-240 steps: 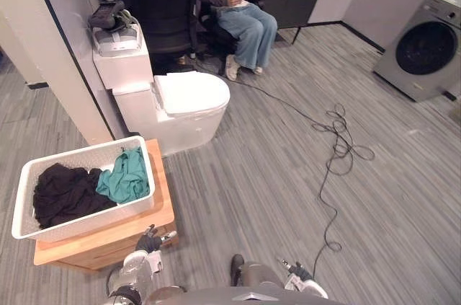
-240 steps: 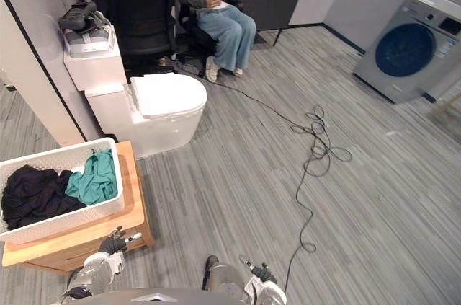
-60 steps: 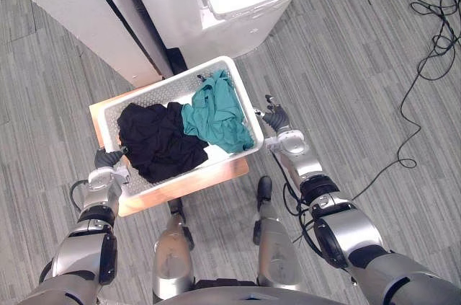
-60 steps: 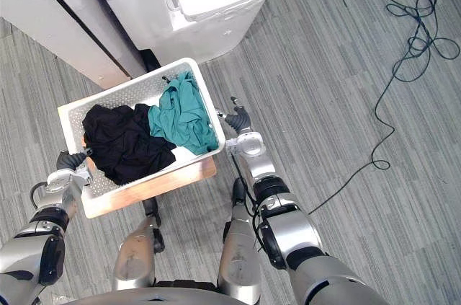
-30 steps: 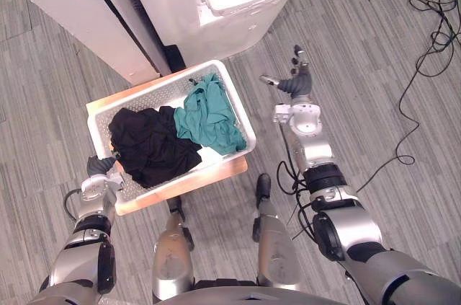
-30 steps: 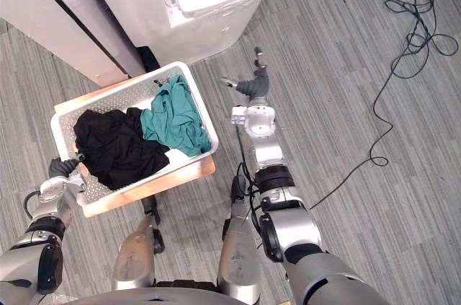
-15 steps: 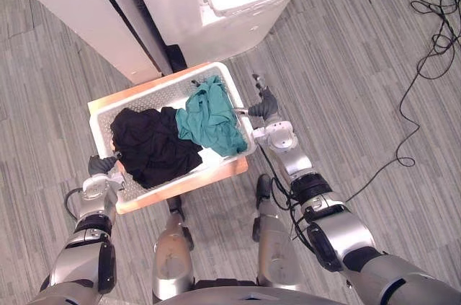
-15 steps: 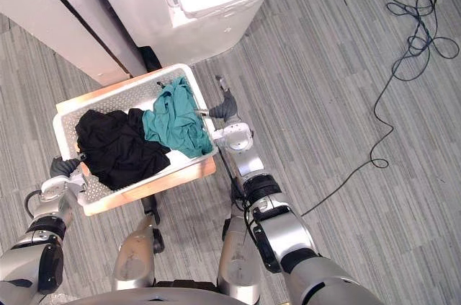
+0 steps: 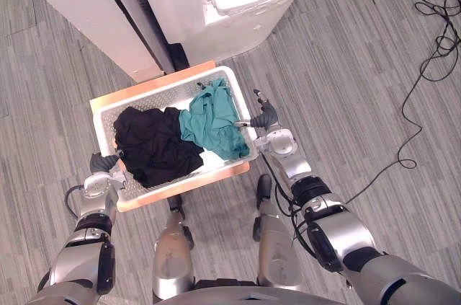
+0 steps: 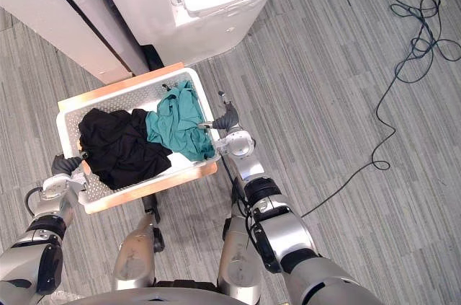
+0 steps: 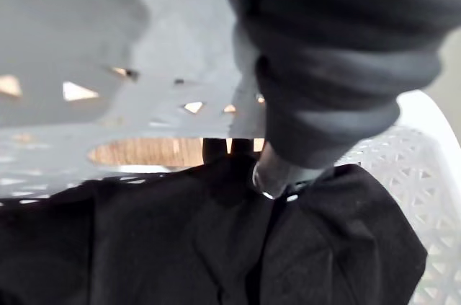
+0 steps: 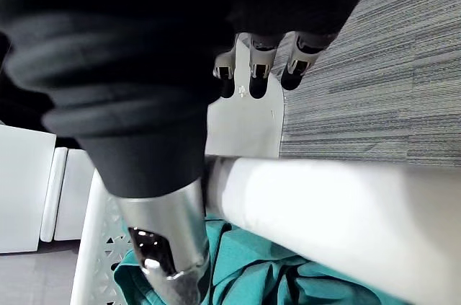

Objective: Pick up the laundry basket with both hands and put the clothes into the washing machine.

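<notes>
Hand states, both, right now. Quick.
Left hand: at the laundry basket's end by the black clothes; closed, gripping the rim.
Right hand: open, thumb inside the basket rim, fingers straight outside it.

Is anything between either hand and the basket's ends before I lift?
Nothing visible. The right hand straddles the laundry basket's right-end rim, thumb inside above the teal garment, fingers outside the wall. The left hand is against the left end, by the black garment.
</notes>
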Motion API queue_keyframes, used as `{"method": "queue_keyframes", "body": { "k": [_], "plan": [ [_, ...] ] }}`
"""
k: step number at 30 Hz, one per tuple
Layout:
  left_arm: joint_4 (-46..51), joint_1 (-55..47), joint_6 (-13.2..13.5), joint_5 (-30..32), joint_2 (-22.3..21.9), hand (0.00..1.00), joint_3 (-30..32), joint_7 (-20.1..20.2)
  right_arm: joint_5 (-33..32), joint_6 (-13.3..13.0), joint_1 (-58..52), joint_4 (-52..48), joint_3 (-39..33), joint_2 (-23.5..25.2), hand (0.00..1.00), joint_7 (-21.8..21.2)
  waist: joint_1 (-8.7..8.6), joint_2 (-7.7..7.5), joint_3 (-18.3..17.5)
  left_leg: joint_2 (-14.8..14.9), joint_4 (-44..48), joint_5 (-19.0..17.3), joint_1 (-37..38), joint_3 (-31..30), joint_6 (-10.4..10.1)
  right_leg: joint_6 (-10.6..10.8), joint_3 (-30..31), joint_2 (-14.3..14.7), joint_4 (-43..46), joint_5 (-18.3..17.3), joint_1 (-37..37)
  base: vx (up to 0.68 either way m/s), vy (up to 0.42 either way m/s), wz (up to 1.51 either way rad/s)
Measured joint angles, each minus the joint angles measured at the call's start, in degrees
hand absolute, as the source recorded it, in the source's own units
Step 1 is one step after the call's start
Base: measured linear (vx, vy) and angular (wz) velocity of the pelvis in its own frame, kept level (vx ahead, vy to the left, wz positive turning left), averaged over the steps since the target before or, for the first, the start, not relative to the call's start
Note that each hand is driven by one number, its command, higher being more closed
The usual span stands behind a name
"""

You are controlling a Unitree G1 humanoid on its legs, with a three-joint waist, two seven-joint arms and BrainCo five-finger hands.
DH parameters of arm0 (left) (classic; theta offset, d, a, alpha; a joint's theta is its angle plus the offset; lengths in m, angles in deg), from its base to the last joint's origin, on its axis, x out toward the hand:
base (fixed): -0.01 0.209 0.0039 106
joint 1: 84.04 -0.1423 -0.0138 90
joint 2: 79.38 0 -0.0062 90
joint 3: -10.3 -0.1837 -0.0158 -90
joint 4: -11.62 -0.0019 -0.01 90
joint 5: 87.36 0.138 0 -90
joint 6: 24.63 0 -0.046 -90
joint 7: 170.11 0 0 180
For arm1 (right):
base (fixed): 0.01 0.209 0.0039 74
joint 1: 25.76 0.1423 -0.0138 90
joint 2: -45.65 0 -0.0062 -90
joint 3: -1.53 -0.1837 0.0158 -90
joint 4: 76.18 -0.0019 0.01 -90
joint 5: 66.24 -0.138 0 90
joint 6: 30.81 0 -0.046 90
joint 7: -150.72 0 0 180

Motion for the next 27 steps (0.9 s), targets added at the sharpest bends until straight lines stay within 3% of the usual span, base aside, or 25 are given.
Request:
{"method": "queue_keyframes", "body": {
  "k": [1, 2, 17, 27],
  "plan": [
    [0.1, 0.0, 0.0, 0.0, 0.0, 1.0, -0.1, 0.0, 0.0, 0.0, -0.2, -0.3, 0.0, 0.0, 0.0, 0.0, 0.04, 0.0, 0.0, 0.0, 0.0, 0.0, 0.0, 0.0, 0.0, 0.0, 0.0, 0.0, 0.0, 0.0, 0.0, 0.0, 0.0, 0.0],
    [0.3, 0.0, 0.0, 0.0, 0.0, 1.0, -0.3, 0.0, 0.0, 0.0, -0.8, -1.3, 0.0, 0.0, 1.0, 0.0, 0.18, 0.0, 0.0, 0.0, 0.0, 0.0, -0.1, 0.0, 0.0, 0.0, 0.0, 0.0, 0.0, 0.0, -0.1, 0.0, 0.0, 0.0],
    [1.6, 0.0, 0.0, 0.1, 0.0, 1.0, -2.8, -0.8, 4.5, -1.3, -0.2, 2.1, 1.9, 0.8, 1.0, -0.7, 0.2, 0.02, 0.0, 0.0, 0.0, 0.3, -0.8, -1.0, 0.1, 0.1, -0.9, -0.1, 0.1, -0.1, -0.2, 0.0, 0.001, 0.02],
    [1.7, 0.0, -0.3, -0.3, 0.0, 1.0, -5.5, -1.3, 7.3, -2.4, -0.3, 7.4, 5.1, -0.7, 1.0, -4.2, 0.45, 0.08, -0.1, 0.0, 0.1, 0.5, -0.5, -2.4, 0.1, 0.1, -2.0, -0.4, 1.8, -1.2, 0.4, 0.01, 0.001, 0.06]
  ]
}}
